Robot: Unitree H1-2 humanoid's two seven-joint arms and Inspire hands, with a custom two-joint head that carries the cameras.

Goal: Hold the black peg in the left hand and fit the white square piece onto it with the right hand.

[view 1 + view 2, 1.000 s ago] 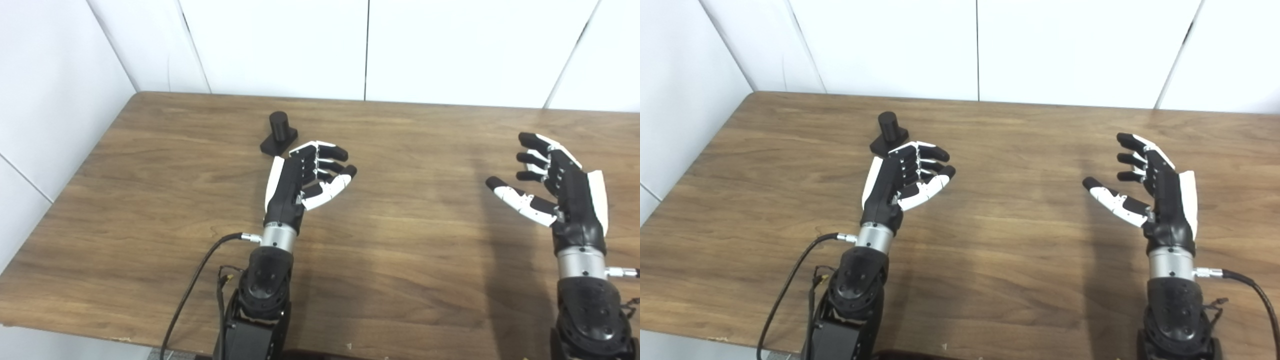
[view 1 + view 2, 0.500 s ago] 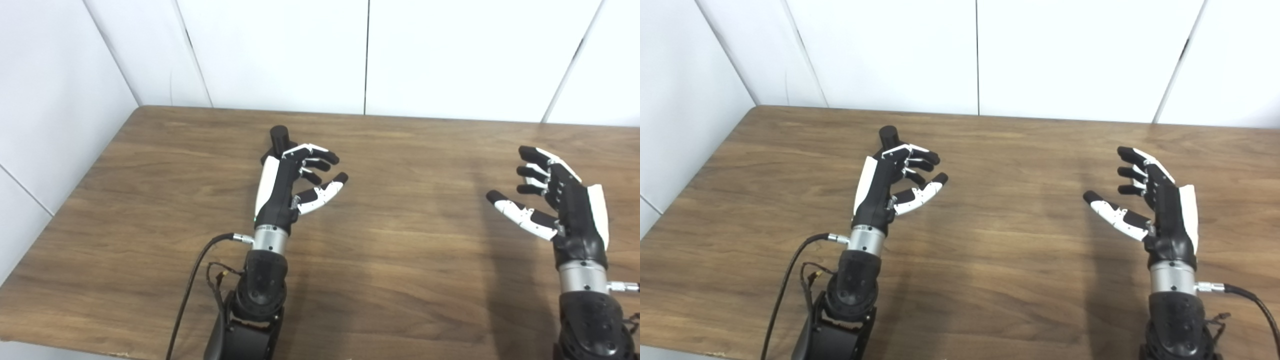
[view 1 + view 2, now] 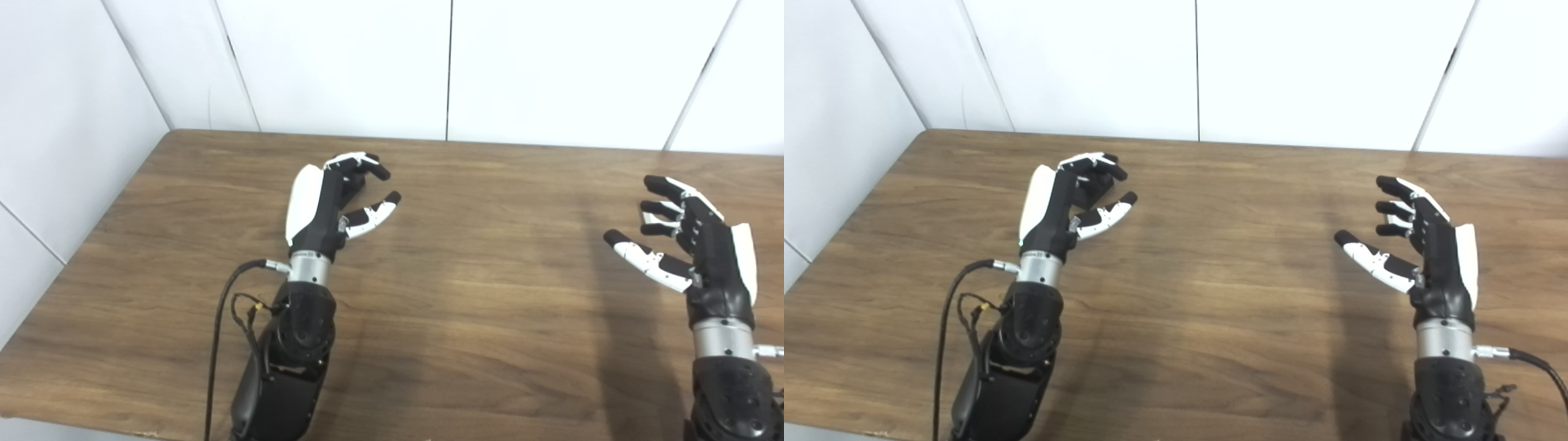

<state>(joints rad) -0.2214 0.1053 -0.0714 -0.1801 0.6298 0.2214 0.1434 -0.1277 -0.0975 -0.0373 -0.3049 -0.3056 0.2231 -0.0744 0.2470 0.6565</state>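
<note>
The brown wooden table (image 3: 490, 343) stood in a corner of white walls (image 3: 343, 61). The left hand (image 3: 334, 196) was opening in front of the black peg (image 3: 1088, 185) at the far left, fingers not yet closed. The right hand (image 3: 698, 245) was partly open, holding nothing.

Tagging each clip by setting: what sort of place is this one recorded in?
Probably a lab or test room rather than a home: a bare wooden table pushed into a corner of plain white panelled walls, with only a black peg, mostly hidden behind the left robot hand, and exposed cabling on the arm.
</note>
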